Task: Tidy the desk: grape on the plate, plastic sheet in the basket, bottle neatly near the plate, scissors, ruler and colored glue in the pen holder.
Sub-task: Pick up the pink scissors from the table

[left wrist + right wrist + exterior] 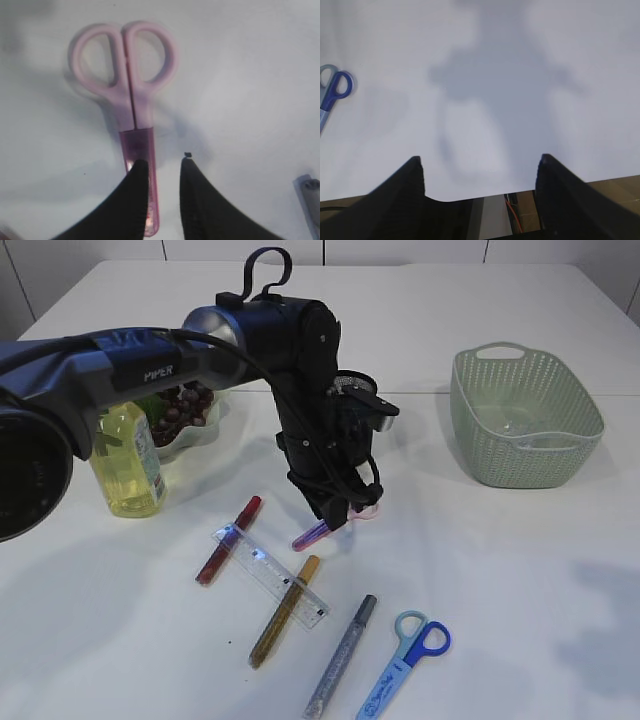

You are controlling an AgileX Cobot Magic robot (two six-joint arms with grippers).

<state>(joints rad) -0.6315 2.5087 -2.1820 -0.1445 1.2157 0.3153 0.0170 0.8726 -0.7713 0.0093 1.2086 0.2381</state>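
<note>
The pink scissors (131, 95), blades in a pink sheath, lie on the white table; in the exterior view (318, 532) they show under my left gripper (338, 523). In the left wrist view my left gripper (162, 165) is open a little; one finger overlaps the sheath and the other is beside it. Grapes (180, 405) sit on a plate (205, 435) next to a yellow bottle (125, 460). The clear ruler (270, 575) lies across red (228, 540) and gold (285, 610) glue sticks, near a silver one (340, 655) and blue scissors (405, 665). My right gripper (480, 160) is open and empty.
A green basket (480, 435) stands at the right with something clear inside. A black mesh pen holder (350, 385) is mostly hidden behind the left arm. The right wrist view shows the table's front edge and the blue scissors (332, 92) at its left.
</note>
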